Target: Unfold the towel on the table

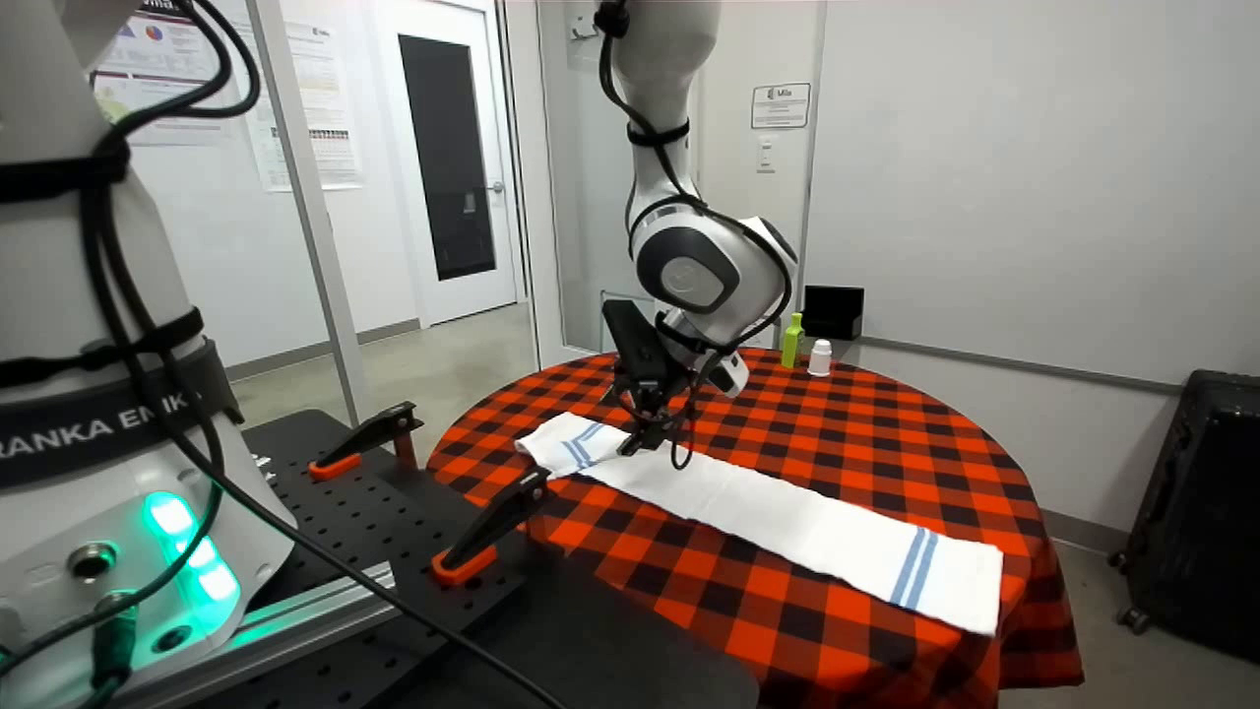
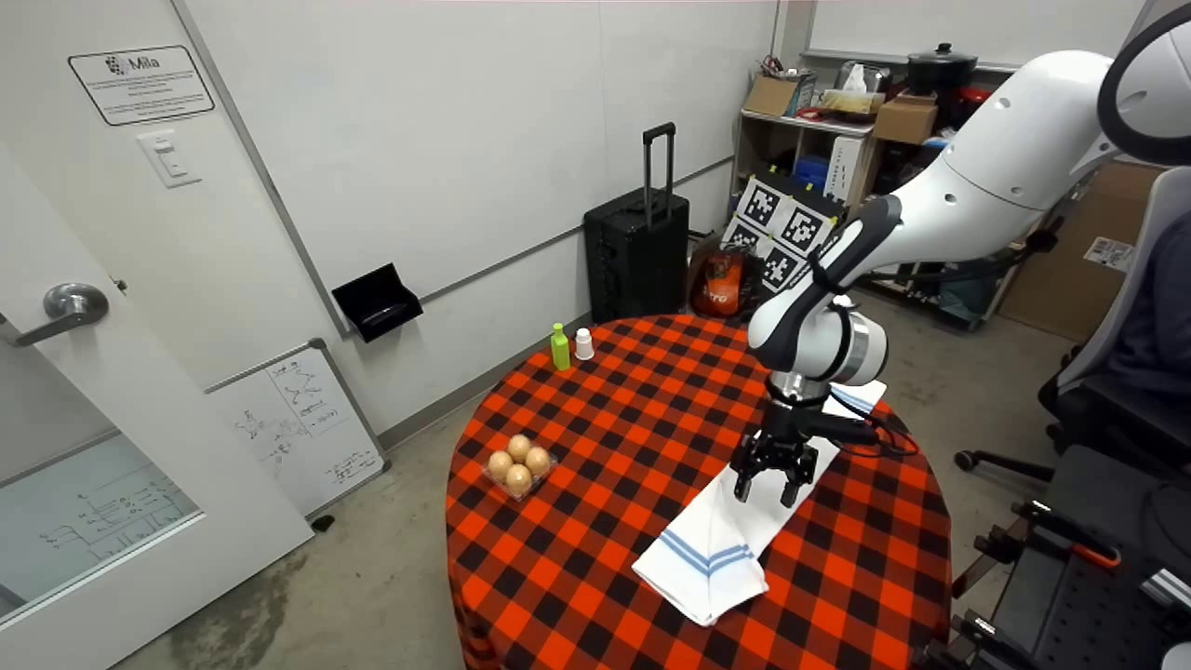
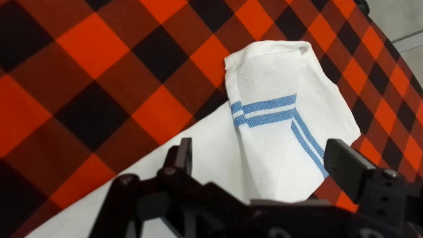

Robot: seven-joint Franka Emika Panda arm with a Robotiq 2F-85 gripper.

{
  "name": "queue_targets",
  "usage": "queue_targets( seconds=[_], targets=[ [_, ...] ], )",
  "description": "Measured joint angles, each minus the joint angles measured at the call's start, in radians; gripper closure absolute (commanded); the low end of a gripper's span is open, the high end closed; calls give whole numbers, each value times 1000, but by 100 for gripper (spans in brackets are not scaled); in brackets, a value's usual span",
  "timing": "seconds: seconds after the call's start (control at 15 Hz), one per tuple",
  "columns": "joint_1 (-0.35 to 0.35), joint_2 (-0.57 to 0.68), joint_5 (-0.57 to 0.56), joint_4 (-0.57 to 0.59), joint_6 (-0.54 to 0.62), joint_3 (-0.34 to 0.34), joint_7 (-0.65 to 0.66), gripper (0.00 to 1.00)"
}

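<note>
A white towel with blue stripes lies as a long narrow strip across the table (image 1: 876, 443); the towel shows in both exterior views (image 1: 787, 512) (image 2: 712, 535). In the wrist view, the towel's (image 3: 211, 142) striped end is bent and creased, with layers overlapping and the edge turned over. My gripper (image 1: 640, 440) is above the towel near this end. In an exterior view its two fingers (image 2: 766, 493) are apart over the cloth. In the wrist view the gripper (image 3: 259, 148) is open with nothing held; cloth shows below and between the fingers. The arm hides part of the towel.
A green bottle (image 1: 792, 342) (image 2: 559, 348) and a small white bottle (image 1: 820, 358) (image 2: 583, 344) stand at the table's edge by the wall. A clear container with several brown eggs (image 2: 518, 465) sits on the table. Black clamps (image 1: 492, 527) stand on the robot's base.
</note>
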Motion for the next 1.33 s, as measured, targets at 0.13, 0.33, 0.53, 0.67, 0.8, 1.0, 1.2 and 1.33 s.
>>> queue_targets(
  seconds=[0.13,0.33,0.53,0.67,0.8,1.0,1.2,1.33],
  targets=[
    [13,12,35,-15,36,10,-12,0],
    [43,47,62,-27,88,18,-21,0],
    [74,90,63,-27,145,21,-21,0],
    [83,115,63,-22,174,27,-21,0],
    [83,129,63,-19,189,36,-21,0],
    [78,134,63,-16,196,49,-21,0],
    [75,141,63,-9,196,63,-21,0],
    [75,143,63,-7,196,71,-21,0]
  ],
)
